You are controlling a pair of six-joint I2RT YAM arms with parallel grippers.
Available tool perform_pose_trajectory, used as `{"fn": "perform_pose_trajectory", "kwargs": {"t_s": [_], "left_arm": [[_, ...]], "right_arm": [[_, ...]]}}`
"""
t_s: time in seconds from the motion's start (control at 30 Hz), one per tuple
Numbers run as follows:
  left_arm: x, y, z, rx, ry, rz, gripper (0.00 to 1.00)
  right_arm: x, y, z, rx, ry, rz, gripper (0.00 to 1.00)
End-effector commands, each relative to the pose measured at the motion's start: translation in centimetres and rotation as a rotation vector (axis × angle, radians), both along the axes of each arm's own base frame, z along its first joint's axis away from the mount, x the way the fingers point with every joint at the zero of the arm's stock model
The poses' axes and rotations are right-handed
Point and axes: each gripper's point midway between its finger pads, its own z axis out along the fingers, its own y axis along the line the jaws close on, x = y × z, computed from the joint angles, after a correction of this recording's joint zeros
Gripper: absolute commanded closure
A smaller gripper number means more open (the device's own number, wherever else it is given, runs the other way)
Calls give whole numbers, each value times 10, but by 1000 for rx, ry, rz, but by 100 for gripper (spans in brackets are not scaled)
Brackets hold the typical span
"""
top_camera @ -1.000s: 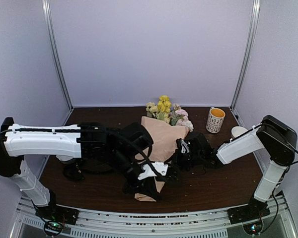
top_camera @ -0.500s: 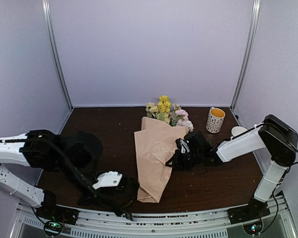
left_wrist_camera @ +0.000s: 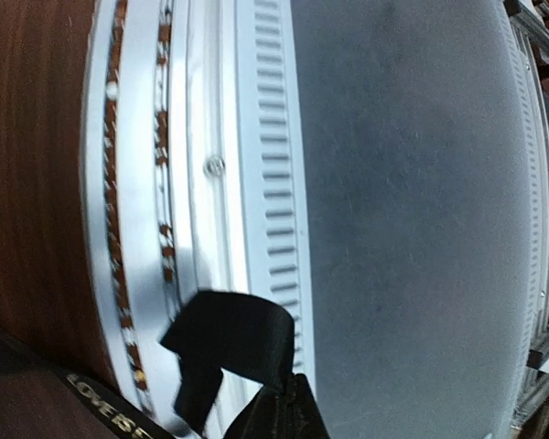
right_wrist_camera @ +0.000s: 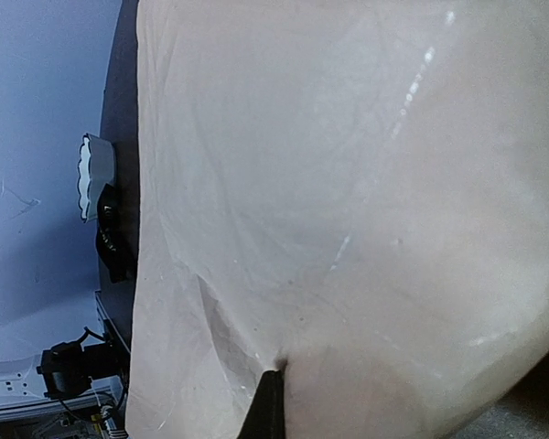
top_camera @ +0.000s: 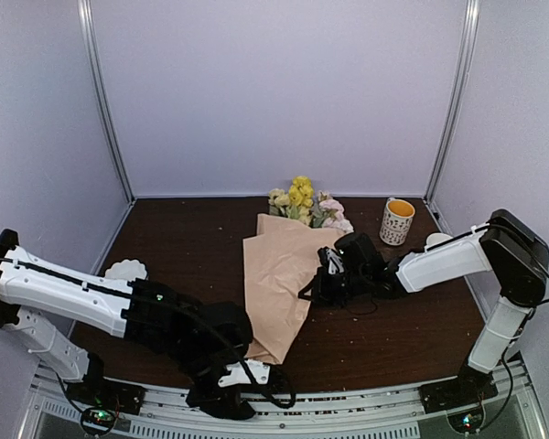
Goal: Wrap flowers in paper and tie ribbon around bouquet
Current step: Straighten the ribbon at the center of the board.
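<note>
The bouquet [top_camera: 276, 283] lies across the middle of the table as a tan-peach paper [right_wrist_camera: 348, 165] cone. Yellow, pink and cream flowers [top_camera: 304, 203] show at its far, wide end. My right gripper [top_camera: 318, 285] sits at the cone's right edge, and its shut fingertips [right_wrist_camera: 273, 395] pinch a pucker of the paper. My left gripper [top_camera: 254, 380] is low over the table's near edge, in front of the cone's narrow tip. In the left wrist view it [left_wrist_camera: 288, 412] is shut on a folded end of the black ribbon [left_wrist_camera: 229, 338]. A lettered stretch of ribbon runs off to the lower left.
An orange-lined mug [top_camera: 396, 221] and a white cup [top_camera: 436, 242] stand at the back right. A white scalloped dish [top_camera: 126, 270] sits at the left. The slotted metal rail [left_wrist_camera: 265, 183] along the near table edge lies right under my left gripper.
My left arm has swung from over the cone's narrow end down to the near edge. The cone and my right gripper have shifted only very slightly.
</note>
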Motion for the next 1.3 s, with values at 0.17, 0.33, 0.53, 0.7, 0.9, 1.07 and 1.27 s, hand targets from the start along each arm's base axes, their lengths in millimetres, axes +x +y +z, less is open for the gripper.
{"fn": "perform_pose_trajectory", "kwargs": {"t_s": [0.17, 0.33, 0.53, 0.7, 0.9, 1.07, 1.27], "left_arm": [[74, -154, 87, -433, -464, -77, 100], [64, -188, 106, -554, -382, -201, 100], [115, -205, 100, -566, -538, -121, 100], [169, -214, 132, -673, -528, 51, 100], [175, -213, 99, -567, -487, 47, 47], [151, -194, 92, -549, -390, -19, 24], [136, -166, 100, -564, -363, -9, 21]], "right_arm": [[5, 16, 45, 91, -49, 31, 100], [1, 17, 54, 67, -74, 82, 100], [-6, 13, 48, 59, -68, 100, 100], [-8, 17, 41, 63, -52, 127, 100], [-11, 18, 29, 50, -34, 146, 100], [-14, 15, 20, 34, -24, 148, 100], [-16, 13, 12, 32, -16, 145, 100]]}}
